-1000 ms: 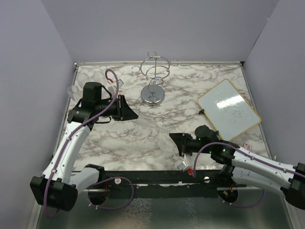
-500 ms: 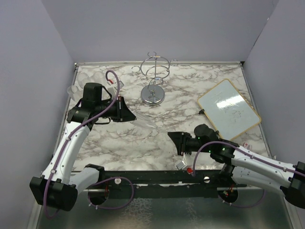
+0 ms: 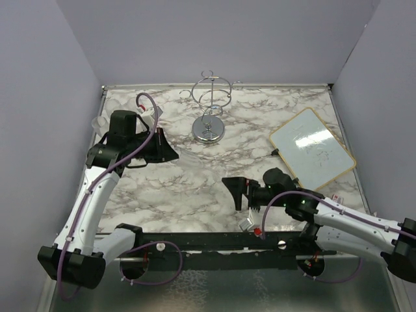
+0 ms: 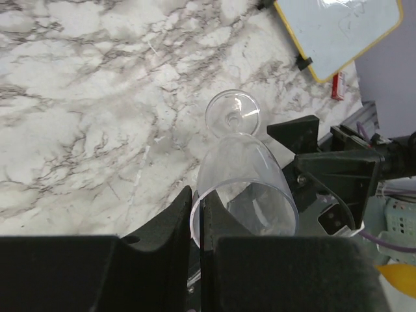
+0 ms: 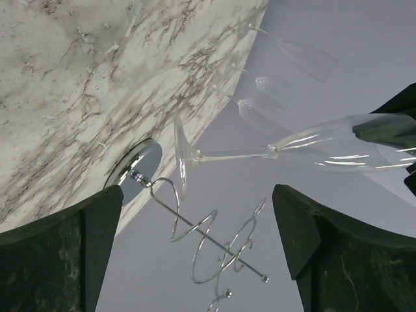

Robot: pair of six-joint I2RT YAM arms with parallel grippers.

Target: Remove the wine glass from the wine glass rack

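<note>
Left end effector [image 4: 197, 224]: clamped on the wine glass [image 4: 244, 170] at the bowl rim, apparently one finger inside the mouth and one outside.

Glass held in the air over the left-centre of the desk [image 3: 195, 188], off the rack.
- Long axis follows the line of the fingers, lying over rather than upright.
- Bowl mouth faces back at the wrist; stem and round foot lead away, toward the right arm's side.
- Right wrist view shows it side-on: foot at one end, then thin stem, bowl disappearing into the black fingers.

Right end effector [image 3: 234, 193]: fingers spread wide with nothing between them. It sits low near the front edge, facing the glass with a gap between them.

Wine glass rack [image 3: 210, 107]: upright at the far middle of the desk on its mirrored round base, well apart from both arms. No glass can be made out on its loops.

Whiteboard [image 3: 312, 148]: flat on the desk, far right, yellow-edged.
</note>
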